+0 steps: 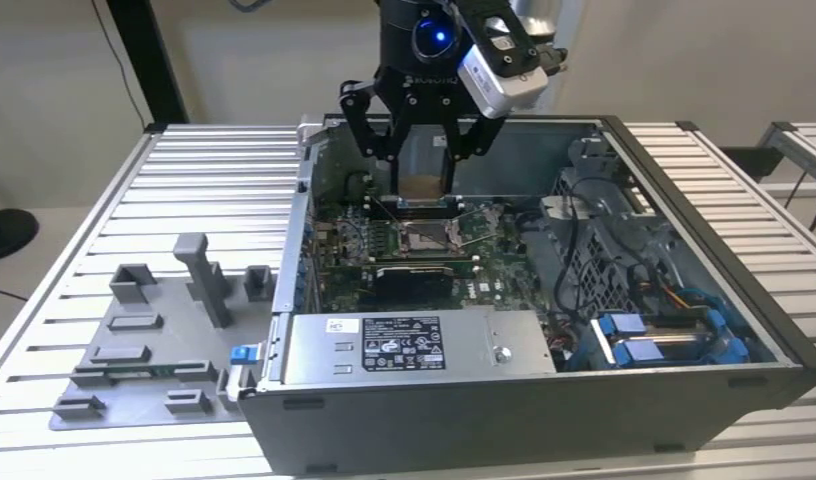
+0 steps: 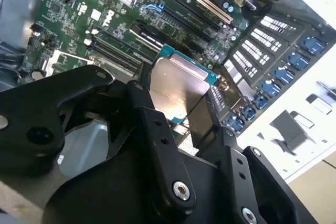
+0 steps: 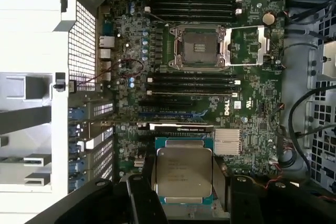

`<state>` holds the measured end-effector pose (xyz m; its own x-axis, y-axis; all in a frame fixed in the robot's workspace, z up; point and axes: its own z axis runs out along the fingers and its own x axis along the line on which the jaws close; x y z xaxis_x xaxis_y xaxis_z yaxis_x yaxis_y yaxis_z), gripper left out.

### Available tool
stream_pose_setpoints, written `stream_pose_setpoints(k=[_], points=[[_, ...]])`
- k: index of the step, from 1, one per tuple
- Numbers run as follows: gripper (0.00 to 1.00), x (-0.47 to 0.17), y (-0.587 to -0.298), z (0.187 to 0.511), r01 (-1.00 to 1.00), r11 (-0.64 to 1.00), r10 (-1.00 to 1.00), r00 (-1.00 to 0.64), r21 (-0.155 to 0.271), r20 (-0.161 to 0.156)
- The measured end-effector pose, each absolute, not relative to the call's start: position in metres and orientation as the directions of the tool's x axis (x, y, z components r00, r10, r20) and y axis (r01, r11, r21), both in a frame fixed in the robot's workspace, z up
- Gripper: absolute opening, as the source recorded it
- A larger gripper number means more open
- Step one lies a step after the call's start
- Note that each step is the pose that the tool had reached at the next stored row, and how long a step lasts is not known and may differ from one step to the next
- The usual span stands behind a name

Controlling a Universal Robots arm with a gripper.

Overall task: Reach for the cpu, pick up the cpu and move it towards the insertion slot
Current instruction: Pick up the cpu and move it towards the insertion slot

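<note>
Black gripper (image 3: pixel 184 195) clamping flat silvery square cpu (image 3: pixel 184 176), green motherboard (image 3: pixel 247 108) beneath

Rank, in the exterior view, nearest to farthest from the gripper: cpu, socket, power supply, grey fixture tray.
1. cpu, held in the gripper.
2. socket, just below it on the board.
3. power supply, at the case's near edge.
4. grey fixture tray, outside the case, on the view's left.

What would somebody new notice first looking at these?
The black claw hangs over the open grey computer case, shut on the thin square silvery cpu. In the first wrist view, the empty metal-framed socket sits open on the green motherboard.
</note>
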<state>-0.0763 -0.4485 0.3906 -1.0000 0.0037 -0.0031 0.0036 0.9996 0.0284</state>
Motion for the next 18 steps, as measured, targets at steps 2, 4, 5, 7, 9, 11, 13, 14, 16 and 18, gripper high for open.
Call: stream_pose_setpoints(k=[2, 4, 5, 7, 9, 11, 13, 14, 16, 18], points=[[0.00, -0.076, -0.446, 0.391, 0.004, 1.000, 0.004, -1.000, 0.028, -0.003], [0.00, -0.075, -0.443, 0.391, 0.004, 1.000, 0.004, -1.000, 0.028, -0.003], [0.00, -0.075, -0.442, 0.391, 0.004, 1.000, 0.004, -1.000, 0.028, -0.003], [0.00, -0.074, -0.439, 0.391, 0.004, 1.000, 0.004, -1.000, 0.028, -0.003], [0.00, -0.074, -0.437, 0.391, 0.004, 1.000, 0.004, -1.000, 0.028, -0.003], [0.00, -0.073, -0.434, 0.391, 0.004, 1.000, 0.004, -1.000, 0.028, -0.003], [0.00, -0.073, -0.432, 0.391, 0.004, 1.000, 0.004, -1.000, 0.028, -0.003], [0.00, -0.072, -0.431, 0.391, 0.004, 1.000, 0.004, -1.000, 0.028, -0.003], [0.00, -0.072, -0.429, 0.391, 0.004, 1.000, 0.004, -1.000, 0.028, -0.003], [0.00, -0.071, -0.427, 0.391, 0.004, 1.000, 0.004, -1.000, 0.028, -0.003]])
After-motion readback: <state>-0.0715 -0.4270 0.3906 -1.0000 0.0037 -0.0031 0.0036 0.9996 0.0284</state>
